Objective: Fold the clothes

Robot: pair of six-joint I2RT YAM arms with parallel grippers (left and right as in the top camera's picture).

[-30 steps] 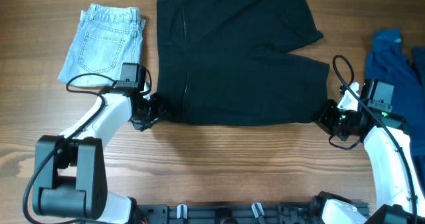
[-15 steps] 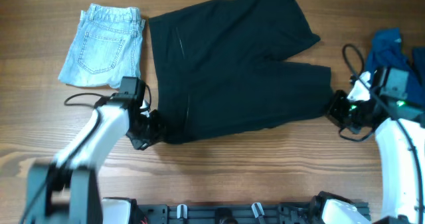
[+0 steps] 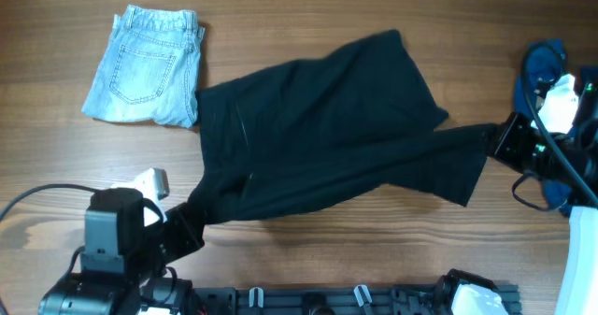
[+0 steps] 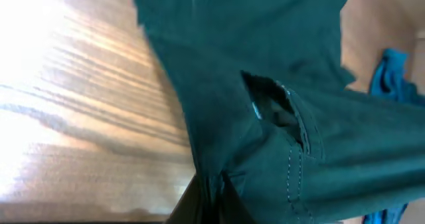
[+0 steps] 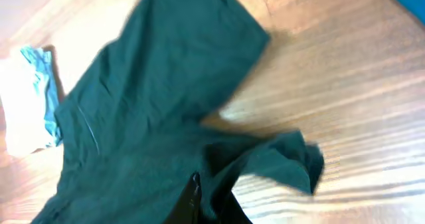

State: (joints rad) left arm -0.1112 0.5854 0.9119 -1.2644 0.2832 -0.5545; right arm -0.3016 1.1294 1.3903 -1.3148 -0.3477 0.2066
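We log black shorts (image 3: 318, 128) stretched between left gripper (image 3: 190, 223) and right gripper (image 3: 498, 139), each clamped on an edge; folded denim shorts (image 3: 145, 67) beyond the left gripper.

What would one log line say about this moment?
left fingers: shut on dark shorts | right fingers: shut on dark shorts | dark shorts: stretched between both, not yet folded | denim shorts: folded

Wooden table (image 3: 374, 259), warm brown, grain running left-right, fills entire overhead view. Strong glare (image 4: 26, 31) bleaches wood at left of left wrist view; softer sheen (image 5: 279, 98) in right wrist view.
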